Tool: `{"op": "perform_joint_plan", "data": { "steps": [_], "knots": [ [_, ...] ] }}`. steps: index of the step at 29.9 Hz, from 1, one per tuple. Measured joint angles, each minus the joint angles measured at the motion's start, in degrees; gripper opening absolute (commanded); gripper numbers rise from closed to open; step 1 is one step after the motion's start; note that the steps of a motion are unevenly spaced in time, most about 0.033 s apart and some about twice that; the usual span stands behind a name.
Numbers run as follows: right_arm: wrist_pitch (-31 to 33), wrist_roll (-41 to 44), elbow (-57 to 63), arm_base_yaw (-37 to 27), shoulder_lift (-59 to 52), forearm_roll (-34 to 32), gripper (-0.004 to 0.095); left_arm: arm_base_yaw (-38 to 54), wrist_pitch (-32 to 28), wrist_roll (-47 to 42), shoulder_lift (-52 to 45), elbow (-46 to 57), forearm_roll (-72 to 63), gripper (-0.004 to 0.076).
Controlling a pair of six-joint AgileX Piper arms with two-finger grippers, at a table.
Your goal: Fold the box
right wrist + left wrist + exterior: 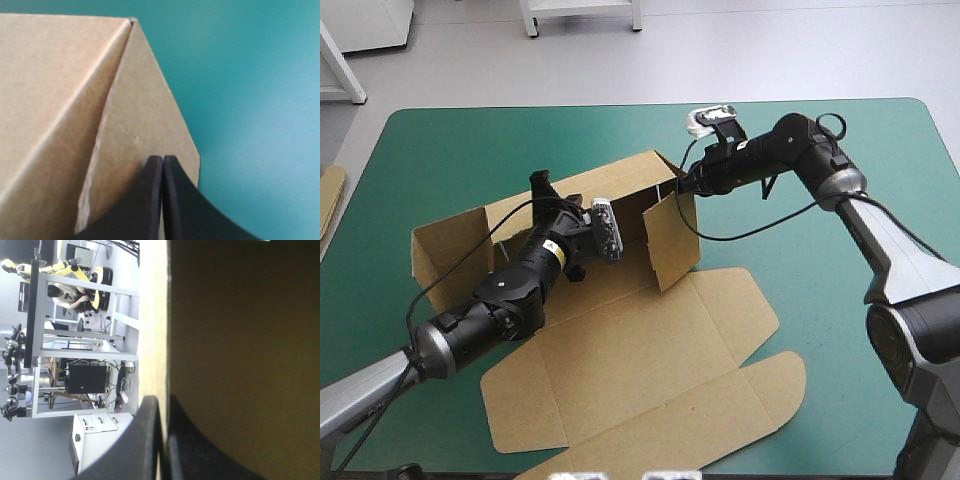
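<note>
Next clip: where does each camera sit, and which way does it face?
High view: above and behind the robot, looking forward and down at the teal-green table cover and brown cardboard box; both arms show.
Left wrist view: above the left gripper, looking along its black fingers, shut on the box's raised wall, seen edge-on.
Right wrist view: above the right gripper, looking past its shut fingers at a box flap and the cover.
Shared: every view shows the box.

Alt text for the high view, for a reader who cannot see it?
A half-folded brown box sits on a teal-green table, its far wall and side flaps raised and its lid flat toward the near edge. The left hand clamps the far wall's top edge; the right hand is at the far right corner.
</note>
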Motion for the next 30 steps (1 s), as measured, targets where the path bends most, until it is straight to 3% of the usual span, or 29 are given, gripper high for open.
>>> {"op": "perform_joint_plan", "data": {
  "steps": [8, 14, 17, 21, 26, 30],
  "knots": [
    [-12.1, -24.4, 18.0, -2.4, -7.4, 19.7, -0.0003, 0.0, 0.0, -0.3, 0.0, 0.0, 0.0, -0.0008],
    [-12.6, -43.7, 26.9, -4.4, -10.1, 32.7, -0.0003, 0.0, -0.1, -0.4, 0.0, 0.0, 0.0, -0.0008],
    [-10.7, -48.4, 27.9, -4.7, -10.1, 35.8, 0.0008, 0.0, -0.1, -0.4, 0.0, 0.0, 0.0, -0.0008],
    [-9.3, -51.2, 28.1, -4.9, -10.3, 36.2, 0.0139, 0.0, -0.1, -0.4, 0.0, 0.0, 0.0, -0.0008],
    [-7.6, -51.2, 28.1, -4.9, -10.4, 35.1, 0.0401, 0.0, -0.1, -0.4, 0.0, 0.0, 0.0, -0.0008],
    [-7.2, -49.4, 28.1, -5.1, -10.4, 33.3, 0.0492, 0.0, 0.0, -0.4, 0.0, 0.0, 0.0, -0.0008]
  ]
}}
